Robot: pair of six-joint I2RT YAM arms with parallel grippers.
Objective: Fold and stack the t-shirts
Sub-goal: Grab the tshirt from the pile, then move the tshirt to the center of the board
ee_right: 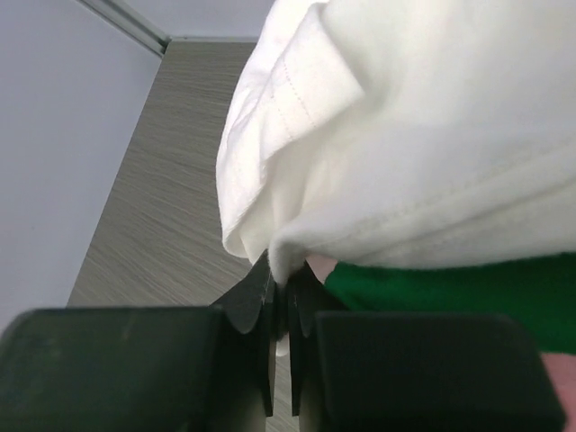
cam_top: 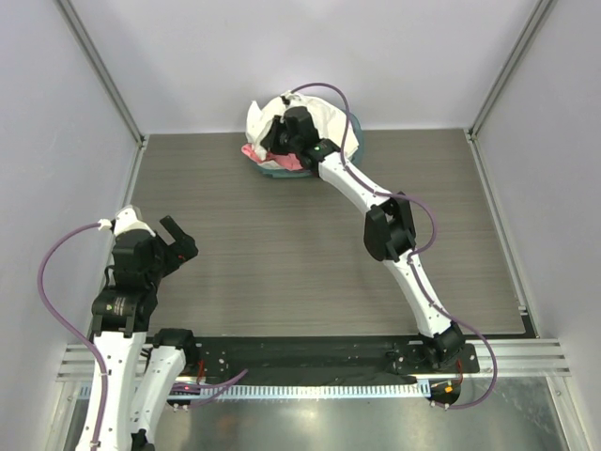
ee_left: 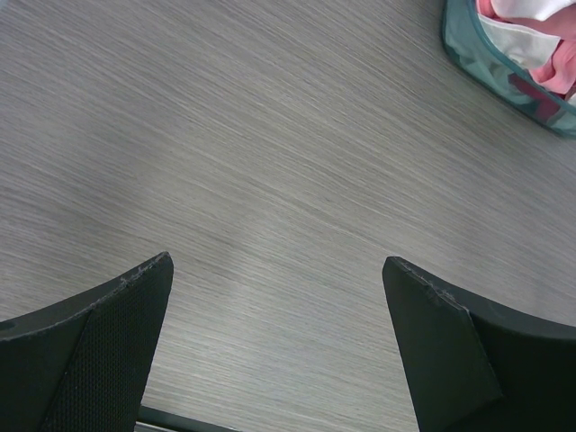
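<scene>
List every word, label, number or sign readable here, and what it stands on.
No text is readable.
The round mark on the left arm: too small to read.
The red patch on the basket: blurred, no letters legible.
Nothing printed on the white shirt.

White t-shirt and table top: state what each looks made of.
The white t-shirt looks like soft knit cloth, probably cotton, matte: stitched hem, loose folds. The table top looks like grey wood-grain board, perhaps laminate, matte: fine parallel streaks.

surface [ee_left: 270,135] matt wood-grain laminate, white t-shirt [ee_right: 423,135] soft stitched cloth, green t-shirt [ee_right: 468,288] smooth cloth, left hand [ee_left: 277,266] matt plastic
</scene>
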